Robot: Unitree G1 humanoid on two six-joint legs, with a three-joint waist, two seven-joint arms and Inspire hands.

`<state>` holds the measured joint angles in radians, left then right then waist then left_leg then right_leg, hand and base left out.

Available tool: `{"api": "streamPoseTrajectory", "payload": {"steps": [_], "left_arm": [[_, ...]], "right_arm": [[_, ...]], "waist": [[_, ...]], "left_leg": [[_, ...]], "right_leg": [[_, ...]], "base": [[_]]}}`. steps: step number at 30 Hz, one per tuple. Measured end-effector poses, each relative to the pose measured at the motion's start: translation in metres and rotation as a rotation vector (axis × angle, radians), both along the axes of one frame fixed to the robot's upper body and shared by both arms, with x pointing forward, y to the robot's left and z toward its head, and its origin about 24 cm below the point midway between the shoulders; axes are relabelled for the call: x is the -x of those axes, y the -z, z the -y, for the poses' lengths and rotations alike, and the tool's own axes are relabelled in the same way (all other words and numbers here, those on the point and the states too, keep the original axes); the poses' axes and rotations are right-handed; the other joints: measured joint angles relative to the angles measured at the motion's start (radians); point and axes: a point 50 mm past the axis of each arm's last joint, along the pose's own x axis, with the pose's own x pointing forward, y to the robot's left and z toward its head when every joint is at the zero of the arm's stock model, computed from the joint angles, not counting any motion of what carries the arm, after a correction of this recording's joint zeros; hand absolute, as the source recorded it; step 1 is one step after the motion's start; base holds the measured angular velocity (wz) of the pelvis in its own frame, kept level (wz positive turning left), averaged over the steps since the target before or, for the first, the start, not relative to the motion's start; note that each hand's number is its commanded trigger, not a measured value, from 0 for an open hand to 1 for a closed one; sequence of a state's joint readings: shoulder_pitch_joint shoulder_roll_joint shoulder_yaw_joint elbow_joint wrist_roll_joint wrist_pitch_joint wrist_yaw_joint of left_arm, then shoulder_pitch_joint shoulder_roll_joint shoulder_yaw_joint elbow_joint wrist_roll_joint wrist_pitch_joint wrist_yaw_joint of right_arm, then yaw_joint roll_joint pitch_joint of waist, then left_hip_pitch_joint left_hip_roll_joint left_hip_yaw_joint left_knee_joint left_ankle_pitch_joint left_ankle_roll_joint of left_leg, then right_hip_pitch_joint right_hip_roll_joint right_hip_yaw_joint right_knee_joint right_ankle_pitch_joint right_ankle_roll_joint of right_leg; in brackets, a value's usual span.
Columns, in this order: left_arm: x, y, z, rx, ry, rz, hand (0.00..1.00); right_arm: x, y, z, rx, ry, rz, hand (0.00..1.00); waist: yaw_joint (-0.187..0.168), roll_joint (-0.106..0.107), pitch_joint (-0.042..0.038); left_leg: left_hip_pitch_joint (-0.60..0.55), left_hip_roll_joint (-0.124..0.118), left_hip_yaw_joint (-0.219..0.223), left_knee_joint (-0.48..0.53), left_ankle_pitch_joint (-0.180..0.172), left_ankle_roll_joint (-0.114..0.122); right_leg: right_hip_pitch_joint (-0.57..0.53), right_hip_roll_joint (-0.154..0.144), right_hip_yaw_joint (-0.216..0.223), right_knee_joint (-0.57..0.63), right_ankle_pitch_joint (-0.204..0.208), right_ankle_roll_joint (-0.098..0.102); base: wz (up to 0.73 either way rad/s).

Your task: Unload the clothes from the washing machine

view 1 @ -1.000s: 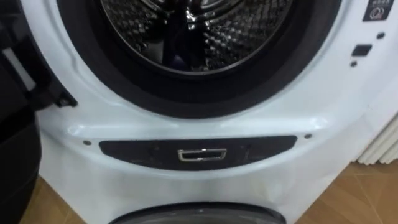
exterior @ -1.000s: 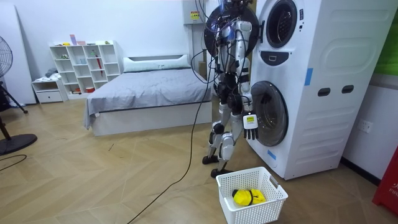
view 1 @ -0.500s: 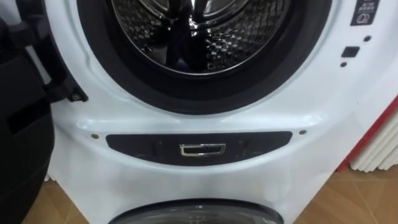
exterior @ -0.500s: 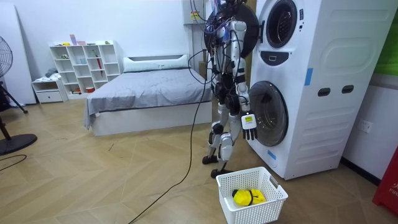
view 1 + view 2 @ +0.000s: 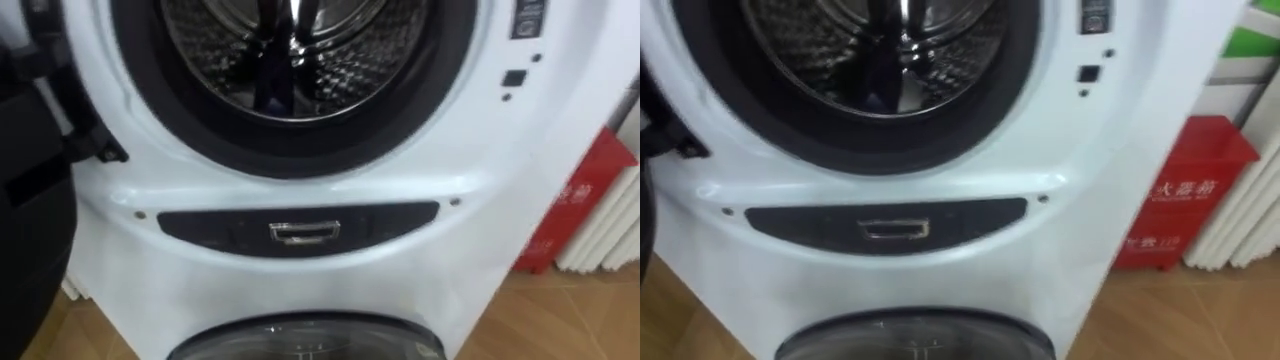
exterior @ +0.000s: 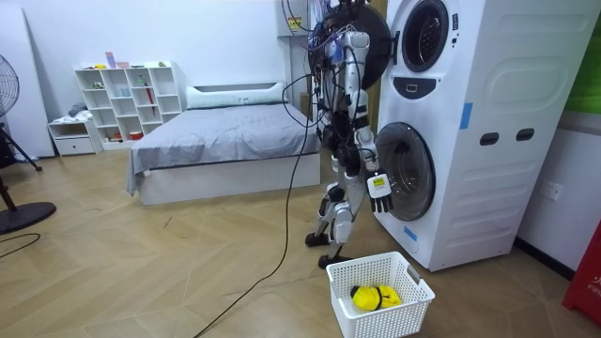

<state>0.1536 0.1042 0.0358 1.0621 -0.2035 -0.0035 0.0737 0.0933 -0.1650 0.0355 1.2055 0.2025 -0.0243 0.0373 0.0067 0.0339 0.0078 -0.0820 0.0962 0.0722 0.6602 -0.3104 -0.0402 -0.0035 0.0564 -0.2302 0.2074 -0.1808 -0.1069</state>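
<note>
squarely ahead, the washing machine's open drum (image 5: 290, 60) faces the camera, its dark door (image 5: 30, 230) at frame left; the right hand (image 6: 378, 186) hangs with fingers loosely straight.

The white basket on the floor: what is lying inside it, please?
Inside the basket lies one yellow thing with dark marks, perhaps cloth. The basket's near wall covers the thing's lower part and the bottom, so anything flatter there cannot be seen.

White front-loading washing machine (image 5: 480, 150), black door seal (image 5: 300, 160), silver dimpled steel drum (image 5: 345, 65). Red box (image 5: 1185, 190). Yellow cloth (image 6: 376, 298) in white slatted plastic basket (image 6: 376, 324). Tan herringbone wooden floor (image 6: 141, 272).
</note>
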Motion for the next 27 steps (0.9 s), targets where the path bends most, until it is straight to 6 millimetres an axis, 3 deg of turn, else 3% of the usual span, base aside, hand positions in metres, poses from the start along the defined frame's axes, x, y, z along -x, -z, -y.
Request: {"api": "streamPoseTrajectory", "payload": {"steps": [1, 3, 5, 7, 8, 9, 10, 12, 14, 16, 17, 19, 20, 21, 22, 23, 25, 27], "left_arm": [[0.003, 0.001, 0.002, 0.013, 0.001, -0.010, 0.00], [-0.005, 0.000, 0.002, 0.023, 0.014, 0.010, 0.00], [-0.023, -0.003, 0.007, 0.042, 0.049, 0.052, 0.00], [-0.047, -0.008, 0.012, 0.057, 0.097, 0.117, 0.00], [-0.052, -0.009, 0.013, 0.057, 0.108, 0.133, 0.00], [-0.060, -0.011, 0.015, 0.057, 0.129, 0.149, 0.00], [-0.064, -0.012, 0.016, 0.048, 0.161, 0.150, 0.00], [-0.062, -0.011, 0.017, 0.032, 0.209, 0.131, 0.00], [-0.054, -0.008, 0.017, 0.028, 0.229, 0.093, 0.00], [-0.026, 0.000, 0.014, 0.032, 0.211, 0.012, 0.00], [-0.019, 0.001, 0.013, 0.033, 0.208, -0.006, 0.00], [-0.001, 0.004, 0.011, 0.031, 0.207, -0.059, 0.00], [0.002, 0.004, 0.010, 0.027, 0.205, -0.066, 0.00], [0.006, 0.005, 0.009, 0.026, 0.201, -0.077, 0.00], [0.008, 0.005, 0.009, 0.026, 0.199, -0.081, 0.00], [0.008, 0.005, 0.008, 0.024, 0.198, -0.079, 0.00], [0.006, 0.003, 0.003, 0.009, 0.197, -0.073, 0.00], [0.007, 0.003, -0.003, 0.000, 0.165, -0.070, 0.00]], "right_arm": [[-0.001, 0.000, 0.000, 0.002, -0.002, 0.004, 0.00], [-0.003, 0.000, -0.001, -0.013, 0.038, 0.024, 0.00], [-0.001, -0.001, 0.000, -0.020, 0.070, 0.035, 0.00], [-0.004, -0.001, 0.001, -0.021, 0.105, 0.047, 0.00], [-0.005, -0.002, 0.001, -0.022, 0.114, 0.054, 0.00], [-0.006, -0.002, 0.002, -0.023, 0.131, 0.062, 0.00], [-0.007, -0.002, 0.001, -0.026, 0.142, 0.069, 0.00], [-0.008, -0.003, 0.003, -0.028, 0.168, 0.076, 0.00], [-0.006, -0.003, 0.003, -0.032, 0.183, 0.076, 0.00], [-0.004, -0.002, 0.002, -0.041, 0.202, 0.067, 0.00], [-0.002, -0.001, 0.002, -0.044, 0.211, 0.062, 0.00], [0.003, -0.001, 0.003, -0.054, 0.257, 0.060, 0.00], [0.004, -0.001, 0.003, -0.055, 0.264, 0.061, 0.00], [0.005, -0.001, 0.005, -0.056, 0.293, 0.067, 0.00], [0.005, -0.002, 0.009, -0.049, 0.300, 0.069, 0.00], [0.005, -0.003, 0.010, -0.047, 0.303, 0.069, 0.00], [0.011, -0.001, 0.007, -0.053, 0.293, 0.040, 0.00], [0.013, 0.001, 0.003, -0.070, 0.289, 0.027, 0.00]], "waist": [[-0.020, 0.021, -0.0023], [-0.063, 0.026, 0.0002], [-0.089, 0.026, 0.0015], [-0.092, 0.034, 0.0056], [-0.093, 0.038, 0.0074], [-0.097, 0.040, 0.0066], [-0.087, 0.040, 0.0055], [-0.086, 0.037, 0.0045], [-0.082, 0.022, 0.0021], [-0.078, 0.010, -0.0054], [-0.078, 0.008, -0.0058], [-0.093, 0.000, -0.0057], [-0.097, -0.002, -0.0054], [-0.101, -0.006, -0.0007], [-0.097, 0.006, -0.0052], [-0.095, 0.007, -0.0047], [-0.085, -0.003, -0.0060], [-0.069, -0.025, -0.0037]], "left_leg": [[0.013, 0.026, -0.001, 0.103, -0.003, -0.003], [0.058, 0.037, -0.020, 0.160, 0.006, -0.018], [0.118, 0.038, -0.037, 0.121, 0.013, -0.031], [0.218, 0.058, -0.053, -0.056, 0.000, -0.051], [0.238, 0.065, -0.053, -0.111, -0.024, -0.072], [0.264, 0.069, -0.058, -0.213, -0.069, -0.078], [0.279, 0.072, -0.056, -0.297, -0.096, -0.067], [0.287, 0.061, -0.050, -0.397, -0.111, -0.052], [0.281, 0.024, -0.041, -0.431, -0.095, 0.003], [0.268, -0.023, -0.020, -0.430, -0.067, 0.054], [0.267, -0.034, -0.015, -0.430, -0.060, 0.066], [0.257, -0.073, 0.010, -0.427, -0.042, 0.113], [0.250, -0.076, 0.022, -0.424, -0.042, 0.117], [0.246, -0.078, 0.039, -0.420, -0.033, 0.124], [0.243, -0.077, 0.042, -0.422, -0.021, 0.126], [0.243, -0.077, 0.042, -0.424, -0.017, 0.126], [0.245, -0.084, 0.041, -0.431, 0.002, 0.124], [0.249, -0.095, 0.057, -0.445, 0.014, 0.119]], "right_leg": [[0.003, 0.020, -0.012, 0.001, 0.002, -0.009], [-0.010, 0.030, -0.038, 0.020, 0.002, -0.018], [-0.038, 0.032, -0.062, 0.039, 0.004, -0.020], [-0.089, 0.032, -0.094, 0.094, 0.005, -0.022], [-0.103, 0.032, -0.100, 0.106, 0.007, -0.021], [-0.134, 0.031, -0.115, 0.117, 0.021, -0.020], [-0.161, 0.029, -0.122, 0.118, 0.044, -0.017], [-0.198, 0.017, -0.120, 0.116, 0.085, -0.004], [-0.213, -0.005, -0.084, 0.093, 0.137, 0.021], [-0.192, -0.031, -0.040, 0.018, 0.221, 0.048], [-0.184, -0.041, -0.032, 0.005, 0.238, 0.054], [-0.174, -0.079, 0.016, -0.006, 0.280, 0.099], [-0.175, -0.092, 0.025, 0.002, 0.281, 0.108], [-0.175, -0.113, 0.028, 0.071, 0.242, 0.127], [-0.162, -0.129, 0.028, 0.163, 0.176, 0.133], [-0.147, -0.136, 0.027, 0.200, 0.143, 0.132], [-0.061, -0.148, 0.035, 0.262, 0.044, 0.152], [-0.024, -0.151, 0.038, 0.238, 0.007, 0.152]], "base": [[-0.57], [0.06], [0.34], [0.35], [0.30], [0.23], [0.21], [0.16], [0.03], [-0.12], [0.13], [0.36], [0.45], [0.41], [0.38], [0.35], [0.20], [-0.23]]}}
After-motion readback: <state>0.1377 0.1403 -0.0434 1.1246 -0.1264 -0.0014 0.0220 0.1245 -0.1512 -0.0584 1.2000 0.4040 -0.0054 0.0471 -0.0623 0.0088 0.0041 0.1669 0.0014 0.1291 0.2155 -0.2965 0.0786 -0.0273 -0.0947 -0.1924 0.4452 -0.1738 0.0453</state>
